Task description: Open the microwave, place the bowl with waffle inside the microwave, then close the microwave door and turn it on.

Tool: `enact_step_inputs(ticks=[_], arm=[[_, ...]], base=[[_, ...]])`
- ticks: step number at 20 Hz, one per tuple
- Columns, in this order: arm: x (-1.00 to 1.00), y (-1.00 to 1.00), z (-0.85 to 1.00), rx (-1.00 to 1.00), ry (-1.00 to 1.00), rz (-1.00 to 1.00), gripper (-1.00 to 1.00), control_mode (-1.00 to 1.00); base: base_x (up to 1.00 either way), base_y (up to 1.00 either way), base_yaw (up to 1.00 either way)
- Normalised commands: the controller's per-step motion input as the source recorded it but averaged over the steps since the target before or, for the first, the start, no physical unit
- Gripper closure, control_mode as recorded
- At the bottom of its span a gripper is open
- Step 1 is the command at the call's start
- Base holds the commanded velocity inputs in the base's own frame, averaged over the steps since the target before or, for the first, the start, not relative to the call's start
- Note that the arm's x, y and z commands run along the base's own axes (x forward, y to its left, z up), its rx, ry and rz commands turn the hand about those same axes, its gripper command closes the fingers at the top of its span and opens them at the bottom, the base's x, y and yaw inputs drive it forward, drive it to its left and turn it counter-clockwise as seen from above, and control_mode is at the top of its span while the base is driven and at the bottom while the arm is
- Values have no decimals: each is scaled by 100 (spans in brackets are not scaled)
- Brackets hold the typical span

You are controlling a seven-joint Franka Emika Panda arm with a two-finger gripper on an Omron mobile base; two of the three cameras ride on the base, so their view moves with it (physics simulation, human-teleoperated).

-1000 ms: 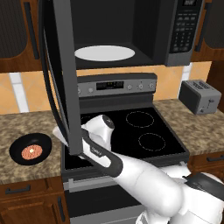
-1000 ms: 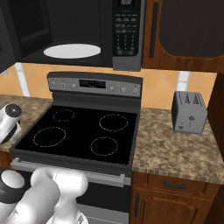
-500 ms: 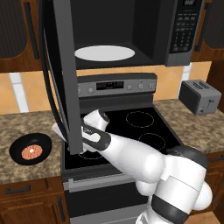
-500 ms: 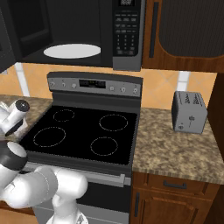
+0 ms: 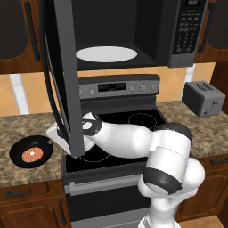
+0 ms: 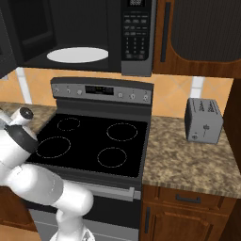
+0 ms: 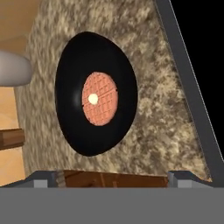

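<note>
The microwave (image 5: pixel 133 31) hangs open above the stove, its white turntable (image 5: pixel 107 54) bare. Its microwave door (image 5: pixel 67 89) stands swung out to the left, edge-on to the camera. The black bowl (image 5: pixel 31 153) sits on the granite counter left of the stove, with the round orange waffle (image 5: pixel 32 154) lying flat in it. My arm reaches left under the door's lower end. In the hand view the bowl (image 7: pixel 96 94) and the waffle (image 7: pixel 99 99) lie straight ahead of my gripper (image 7: pixel 113 178), which is open and holds nothing, still short of the bowl.
The black glass stove (image 6: pixel 94 141) lies to the right of the bowl. A grey toaster (image 6: pixel 203 121) stands on the right counter. The open door's lower corner hangs close above my forearm. Wooden drawers (image 5: pixel 26 200) run below the counter edge.
My arm has swung left and stretched out low from in front of the stove, passing under the open door toward the bowl. The jaws have stayed open. Bowl and door have not moved.
</note>
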Motion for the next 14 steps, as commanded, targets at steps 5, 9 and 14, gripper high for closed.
enact_step_inputs(ticks=[5, 9, 14], arm=[[14, 28, -29, 0, 4, 6, -100, -100], [33, 0, -17, 0, 6, 5, -100, -100], [35, 0, -15, 0, 5, 4, -100, -100]], base=[[0, 0, 0], [0, 0, 0], [0, 0, 0]])
